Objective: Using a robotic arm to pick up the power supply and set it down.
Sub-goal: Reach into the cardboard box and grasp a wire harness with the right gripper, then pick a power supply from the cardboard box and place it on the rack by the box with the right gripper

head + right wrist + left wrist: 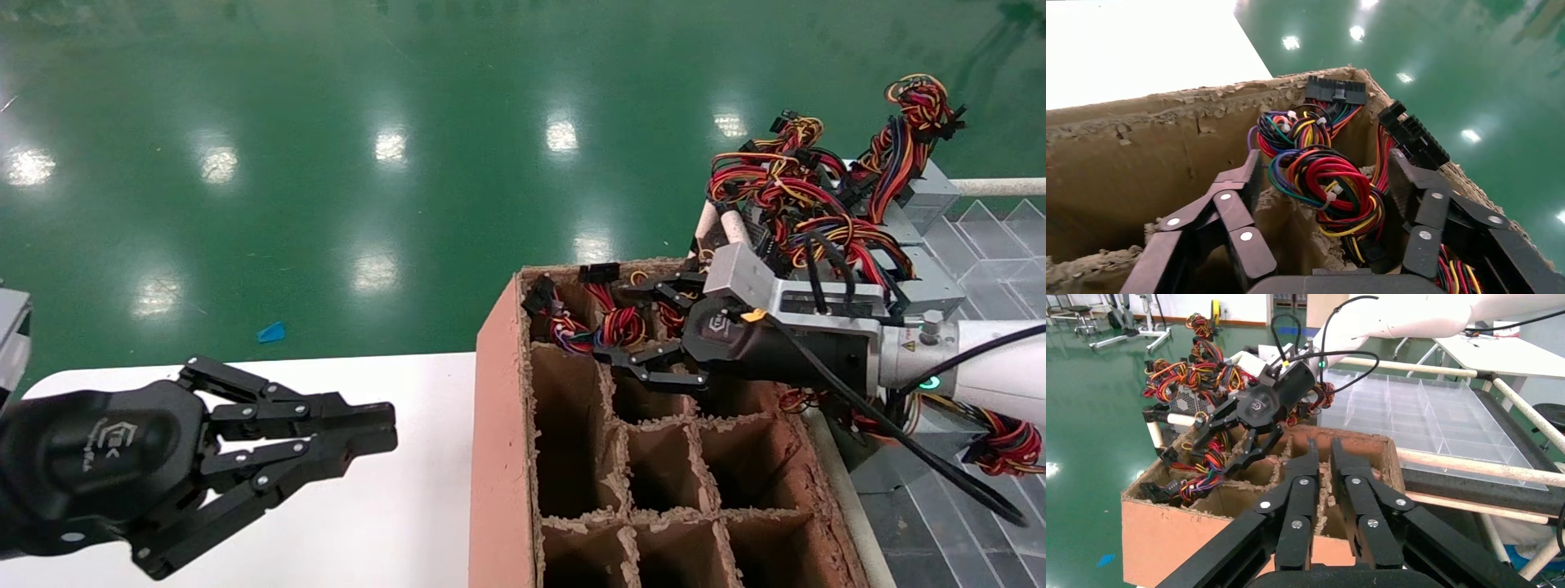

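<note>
Pickup not yet done: black two-finger right gripper (633, 359), fingers spread, is positioned over red-yellow wire bundle (1324, 184) in brown cardboard divider box (494, 425); grasp, lift & set-down left. Left gripper (359, 441), pressed together, is parked.

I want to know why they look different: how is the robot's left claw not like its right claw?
The left gripper is shut, fingers together; the right gripper is spread open. The left hovers over the white table; the right reaches over the cardboard box, straddling a wire bundle. Both are black linkage claws.

Bright overhead lamps glare off the glossy green floor (327, 163); carton cells (572, 457) lie shadowed.
</note>
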You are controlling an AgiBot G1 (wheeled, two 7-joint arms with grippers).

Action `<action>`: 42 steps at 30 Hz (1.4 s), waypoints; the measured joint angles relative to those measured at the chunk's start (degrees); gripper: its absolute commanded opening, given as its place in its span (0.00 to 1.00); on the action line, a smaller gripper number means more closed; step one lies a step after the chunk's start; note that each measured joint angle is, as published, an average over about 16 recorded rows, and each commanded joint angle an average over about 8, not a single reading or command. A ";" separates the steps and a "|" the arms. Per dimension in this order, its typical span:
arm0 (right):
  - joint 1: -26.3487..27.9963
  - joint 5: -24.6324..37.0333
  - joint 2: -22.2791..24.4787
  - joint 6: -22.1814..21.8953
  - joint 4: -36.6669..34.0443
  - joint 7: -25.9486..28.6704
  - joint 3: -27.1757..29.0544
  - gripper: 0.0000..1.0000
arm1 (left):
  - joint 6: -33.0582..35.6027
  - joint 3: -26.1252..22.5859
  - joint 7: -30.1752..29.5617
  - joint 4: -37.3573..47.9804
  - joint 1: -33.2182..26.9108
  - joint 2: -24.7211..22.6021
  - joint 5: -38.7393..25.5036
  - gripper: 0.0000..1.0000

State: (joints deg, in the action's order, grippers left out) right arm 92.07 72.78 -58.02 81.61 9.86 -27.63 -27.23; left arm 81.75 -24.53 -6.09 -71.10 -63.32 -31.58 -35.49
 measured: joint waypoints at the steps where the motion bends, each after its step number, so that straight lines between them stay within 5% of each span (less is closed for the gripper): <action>1: 0.27 0.10 -0.18 -0.08 -0.60 -0.50 -0.05 0.00 | 0.00 0.00 0.00 0.00 0.00 0.00 0.00 0.00; 23: 4.47 2.60 -0.82 1.44 -6.81 -6.13 -1.67 0.00 | 0.00 0.00 0.00 0.00 0.00 0.00 0.00 0.00; 42: 10.93 9.03 0.98 5.35 3.15 -21.82 -5.93 0.00 | 0.00 0.00 0.00 0.00 0.00 0.00 0.00 0.00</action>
State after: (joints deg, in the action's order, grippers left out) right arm 103.00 81.81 -57.04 86.96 13.02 -49.45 -33.16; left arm 81.74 -24.53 -6.09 -71.10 -63.32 -31.58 -35.48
